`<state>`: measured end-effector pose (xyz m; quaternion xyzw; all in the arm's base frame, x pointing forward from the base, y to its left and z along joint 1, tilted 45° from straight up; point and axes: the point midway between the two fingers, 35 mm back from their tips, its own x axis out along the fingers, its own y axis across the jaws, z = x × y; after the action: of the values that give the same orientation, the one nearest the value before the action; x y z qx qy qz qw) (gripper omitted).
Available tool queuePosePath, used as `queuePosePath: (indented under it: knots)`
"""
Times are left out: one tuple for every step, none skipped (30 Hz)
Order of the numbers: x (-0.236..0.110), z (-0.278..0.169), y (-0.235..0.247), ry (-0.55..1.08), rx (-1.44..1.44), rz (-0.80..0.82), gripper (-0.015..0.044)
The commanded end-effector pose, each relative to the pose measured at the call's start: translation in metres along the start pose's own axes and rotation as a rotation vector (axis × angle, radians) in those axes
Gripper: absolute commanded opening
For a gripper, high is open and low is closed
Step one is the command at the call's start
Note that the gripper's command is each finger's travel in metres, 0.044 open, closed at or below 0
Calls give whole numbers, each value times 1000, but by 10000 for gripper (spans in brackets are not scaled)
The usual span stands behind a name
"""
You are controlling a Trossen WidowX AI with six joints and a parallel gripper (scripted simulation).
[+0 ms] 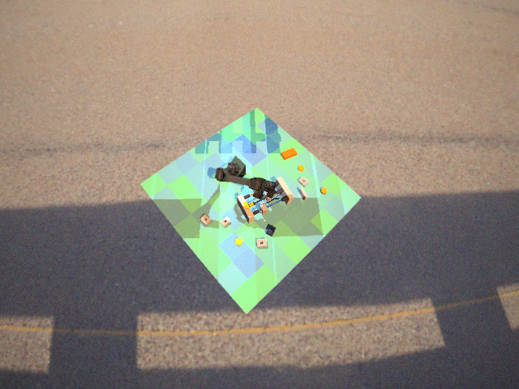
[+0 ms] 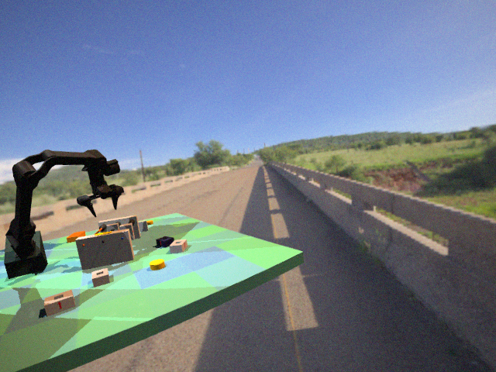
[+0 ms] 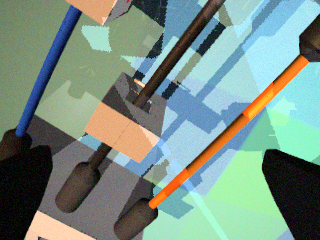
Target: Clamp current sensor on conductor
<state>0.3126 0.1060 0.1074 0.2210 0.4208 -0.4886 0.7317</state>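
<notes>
The sensor (image 3: 123,130), a tan and grey block, sits around the brown conductor (image 3: 180,43) near the middle of the wrist view; whether it has latched is hard to make out, and its arrow is not visible. A blue conductor (image 3: 47,70) runs at 10 o'clock, an orange one (image 3: 234,130) at 3 o'clock. The gripper (image 2: 101,201) hangs above the rack, fingers spread wide, holding nothing, both cut off by the frame edges

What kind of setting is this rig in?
Outdoors, apparently a road bridge in open country: a green patchwork table sits over asphalt with a yellow line, a concrete guardrail beside it, and grassy hills behind.
</notes>
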Motion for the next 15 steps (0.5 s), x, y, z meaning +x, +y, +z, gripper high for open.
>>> queuePosePath:
  knots:
    - [-10,13,-27,83,-416,154,440]
    - [-11,15,-32,86,-490,186,440]
    - [-13,16,-36,85,-564,220,440]
    - [-14,18,-41,81,-639,254,440]
    - [-15,19,-45,74,-713,290,440]
    - [-15,20,-49,63,-787,325,440]
    - [-16,21,-54,48,-861,361,440]
    - [-17,22,-58,29,-935,397,440]
    - [-17,23,-62,6,-1008,432,440]
    - [-18,24,-66,-20,-1081,466,440]
    - [-18,24,-70,-44,-1128,499,440]
    - [-19,24,-73,-68,-1176,523,440]
    - [-19,24,-75,-92,-1225,544,440]
    - [-19,24,-78,-119,-1273,565,440]
    - [-19,24,-80,-147,-1322,585,440]
